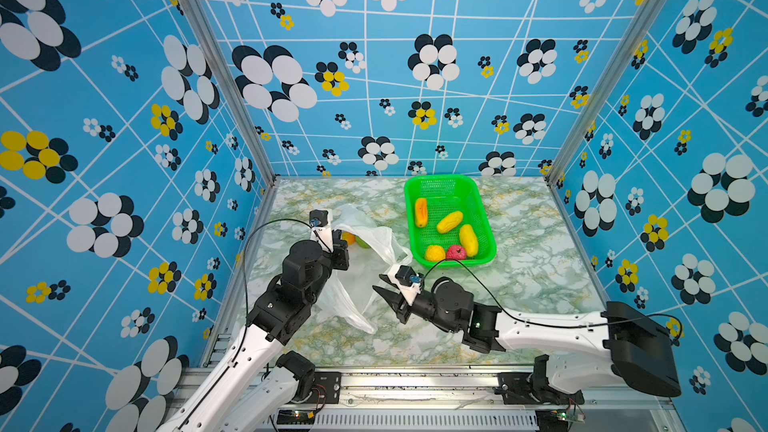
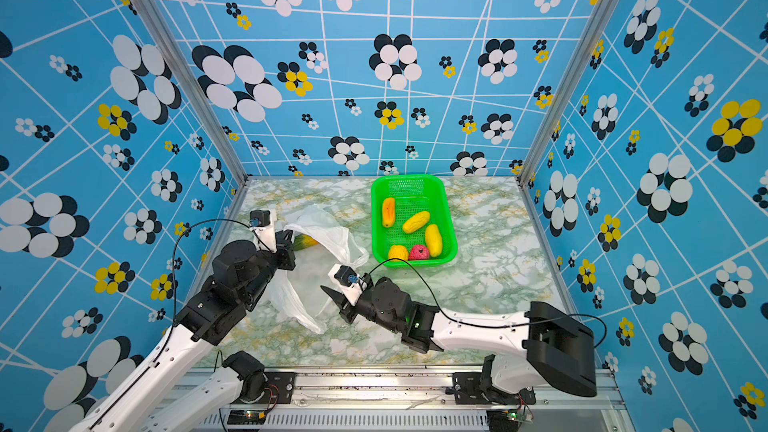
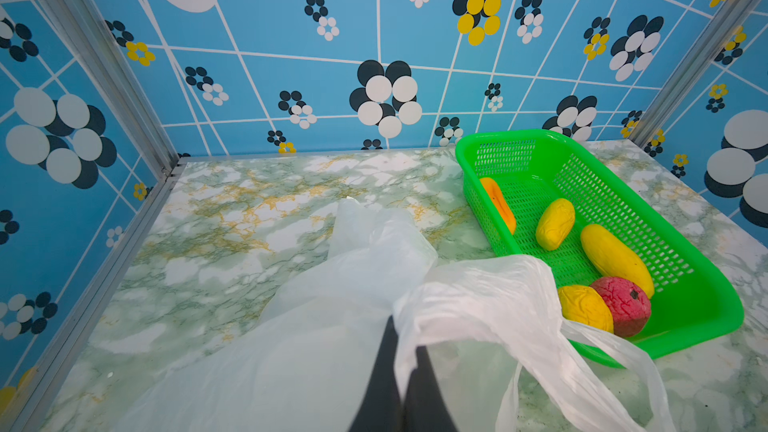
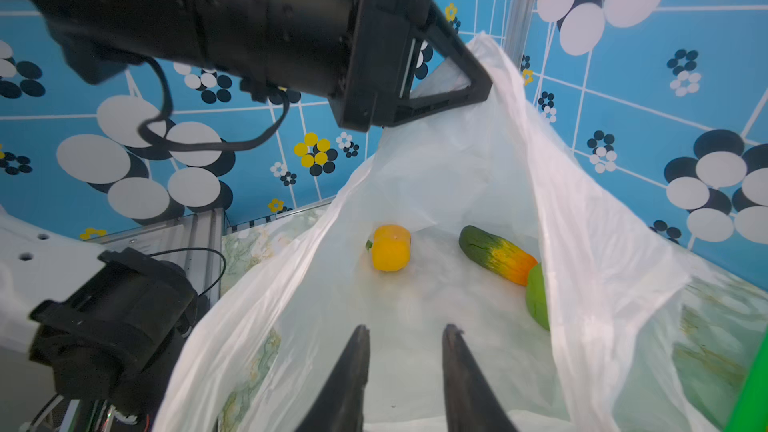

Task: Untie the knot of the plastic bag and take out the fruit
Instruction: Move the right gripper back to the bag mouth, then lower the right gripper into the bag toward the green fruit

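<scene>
Five fruit (image 1: 449, 221) in basket (image 1: 485, 218) beside bag (image 1: 376, 238)

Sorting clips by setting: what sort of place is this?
Likely a robot test booth: patterned blue walls on aluminium posts box in a tabletop, left arm and right arm bolted to a rail.

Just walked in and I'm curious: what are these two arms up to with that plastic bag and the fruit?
The left gripper is clamped on the rim of the plastic bag, holding its mouth up and open. The right gripper, jaws apart and empty, points into that opening. Inside lie a yellow fruit, a green-and-orange fruit and a green fruit. The green basket beside the bag holds five other fruits.
</scene>
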`<state>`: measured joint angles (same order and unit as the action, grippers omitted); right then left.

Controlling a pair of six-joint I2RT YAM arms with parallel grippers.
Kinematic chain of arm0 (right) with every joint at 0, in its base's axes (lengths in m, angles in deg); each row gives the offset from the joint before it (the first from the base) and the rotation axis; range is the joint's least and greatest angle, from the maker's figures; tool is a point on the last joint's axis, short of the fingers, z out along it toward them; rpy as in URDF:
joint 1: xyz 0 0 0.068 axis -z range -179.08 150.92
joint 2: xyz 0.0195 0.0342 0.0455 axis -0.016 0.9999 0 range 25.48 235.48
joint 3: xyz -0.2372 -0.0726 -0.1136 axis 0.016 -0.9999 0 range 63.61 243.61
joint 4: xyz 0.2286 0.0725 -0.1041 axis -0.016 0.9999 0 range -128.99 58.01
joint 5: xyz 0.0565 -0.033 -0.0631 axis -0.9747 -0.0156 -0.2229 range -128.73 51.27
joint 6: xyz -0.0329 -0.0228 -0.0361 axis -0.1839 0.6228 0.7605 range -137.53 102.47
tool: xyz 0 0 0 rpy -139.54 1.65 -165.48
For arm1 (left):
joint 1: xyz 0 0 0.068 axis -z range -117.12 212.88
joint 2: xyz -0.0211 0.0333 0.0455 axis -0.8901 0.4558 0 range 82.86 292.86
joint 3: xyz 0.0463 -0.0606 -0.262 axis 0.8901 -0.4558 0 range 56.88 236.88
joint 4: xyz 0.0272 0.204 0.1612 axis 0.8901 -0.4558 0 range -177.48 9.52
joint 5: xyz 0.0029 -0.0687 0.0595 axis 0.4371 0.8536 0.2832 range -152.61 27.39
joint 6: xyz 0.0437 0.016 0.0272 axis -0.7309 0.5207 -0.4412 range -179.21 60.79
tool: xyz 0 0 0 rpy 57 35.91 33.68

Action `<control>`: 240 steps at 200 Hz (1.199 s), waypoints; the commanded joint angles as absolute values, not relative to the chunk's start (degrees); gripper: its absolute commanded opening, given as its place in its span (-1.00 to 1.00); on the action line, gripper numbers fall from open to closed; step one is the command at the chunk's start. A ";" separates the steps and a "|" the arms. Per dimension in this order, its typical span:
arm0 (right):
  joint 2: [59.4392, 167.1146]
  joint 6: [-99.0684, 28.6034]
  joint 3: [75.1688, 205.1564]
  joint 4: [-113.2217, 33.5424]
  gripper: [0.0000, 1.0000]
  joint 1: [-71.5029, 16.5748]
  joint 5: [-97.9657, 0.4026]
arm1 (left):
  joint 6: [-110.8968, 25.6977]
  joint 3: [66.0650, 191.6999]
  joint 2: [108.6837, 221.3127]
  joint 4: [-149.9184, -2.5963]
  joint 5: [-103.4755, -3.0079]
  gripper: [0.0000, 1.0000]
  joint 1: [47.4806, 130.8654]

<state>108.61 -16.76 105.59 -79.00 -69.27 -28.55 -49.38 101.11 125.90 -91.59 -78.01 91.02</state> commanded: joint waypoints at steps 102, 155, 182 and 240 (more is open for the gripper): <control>141.94 -34.44 136.39 -63.06 -0.21 -69.75 -23.18 | -49.01 100.32 124.04 -90.90 -76.34 -1.00 91.01; 154.77 -37.52 159.01 -44.35 0.03 -70.16 -23.30 | -48.81 99.69 122.69 -90.67 -75.70 -1.00 91.01; 159.39 -38.39 167.87 -36.24 0.32 -70.15 -21.18 | -48.80 99.38 122.41 -90.31 -75.51 -1.00 91.01; 169.33 -40.03 185.15 -22.59 0.85 -68.44 -11.76 | -48.77 99.26 121.99 -90.32 -75.25 -1.00 91.01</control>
<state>165.85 -38.35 179.64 -31.74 -69.82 -17.47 -49.34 100.04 122.84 -90.74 -76.18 90.81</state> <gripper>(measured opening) 0.906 0.040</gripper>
